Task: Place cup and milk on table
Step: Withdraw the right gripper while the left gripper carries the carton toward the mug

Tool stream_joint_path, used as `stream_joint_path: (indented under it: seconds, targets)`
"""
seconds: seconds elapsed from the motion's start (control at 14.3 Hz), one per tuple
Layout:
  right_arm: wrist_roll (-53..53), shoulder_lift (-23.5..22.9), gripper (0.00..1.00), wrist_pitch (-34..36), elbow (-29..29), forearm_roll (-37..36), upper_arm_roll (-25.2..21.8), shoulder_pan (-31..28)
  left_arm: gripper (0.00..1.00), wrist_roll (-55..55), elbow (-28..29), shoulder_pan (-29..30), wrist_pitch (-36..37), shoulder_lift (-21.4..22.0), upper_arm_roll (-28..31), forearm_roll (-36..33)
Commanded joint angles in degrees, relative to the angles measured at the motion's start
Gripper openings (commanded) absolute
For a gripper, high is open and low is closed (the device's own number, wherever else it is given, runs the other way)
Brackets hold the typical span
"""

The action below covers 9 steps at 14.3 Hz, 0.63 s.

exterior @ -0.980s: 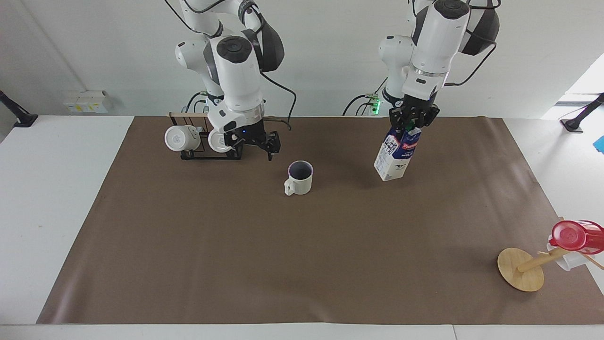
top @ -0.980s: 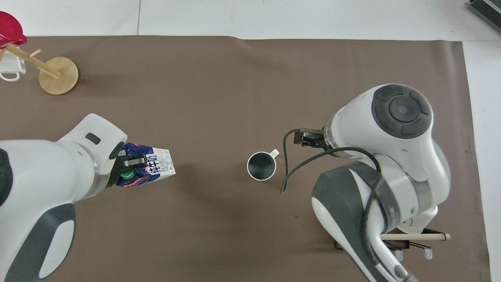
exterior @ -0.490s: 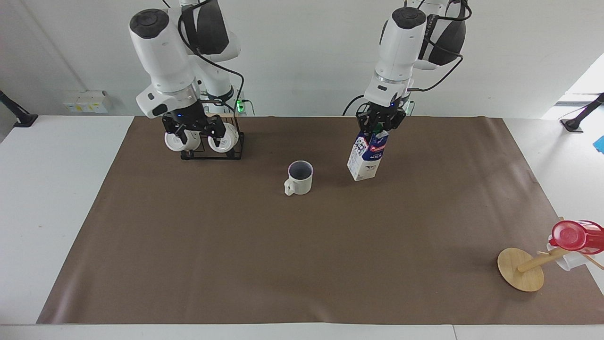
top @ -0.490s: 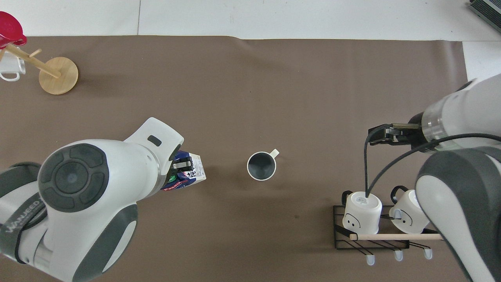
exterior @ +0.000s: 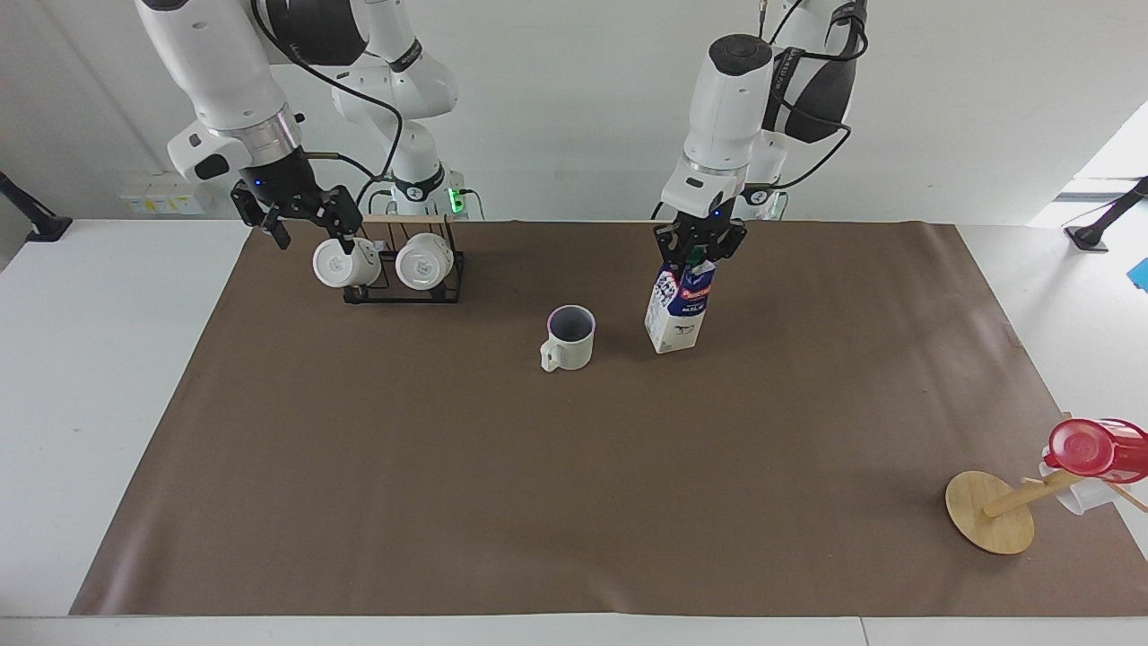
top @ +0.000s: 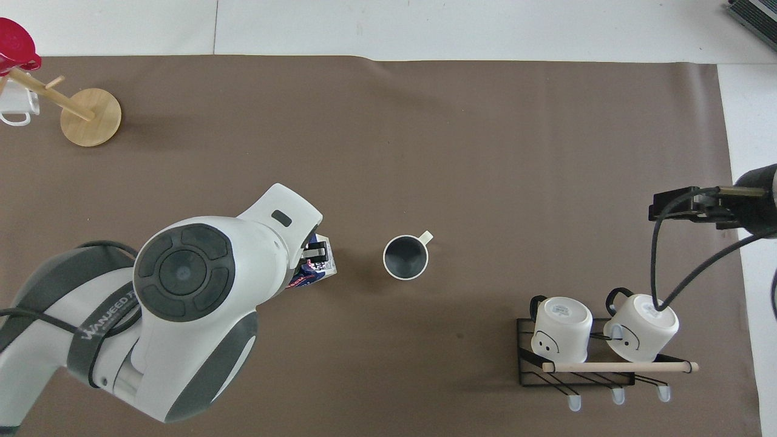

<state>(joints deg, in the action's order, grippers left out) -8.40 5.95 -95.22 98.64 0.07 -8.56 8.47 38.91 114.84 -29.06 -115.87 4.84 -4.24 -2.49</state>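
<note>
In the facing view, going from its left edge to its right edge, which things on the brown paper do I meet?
Black mug rack with two white mugs → cup → milk, held by the left gripper → wooden stand → red cup.

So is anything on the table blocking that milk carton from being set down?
Nothing visible does. The left gripper holds the milk by its top over bare brown paper of the table. The cup stands beside it, apart.
</note>
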Motion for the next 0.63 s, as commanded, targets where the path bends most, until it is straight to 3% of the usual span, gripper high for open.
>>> stream_joint_path:
  seconds: [0.0, 0.21, 0.56]
  targets:
    - [1.4, -0.5, 1.00, 3.6, -5.1, -0.9, 0.6, -2.1, 0.32, 3.5, -1.4, -1.8, -1.7, -2.5, 0.7, -1.7]
    - [4.5, -0.7, 1.00, 7.8, -8.9, -0.9, 0.6, -3.3, 0.33, 8.5, -2.3, -4.5, -2.5, -5.4, 0.6, -5.8]
    - [4.6, -0.2, 1.00, 9.7, -9.0, -0.8, 0.8, -3.8, 0.34, 8.4, -2.8, -4.8, -4.9, -6.9, 0.5, -5.9]
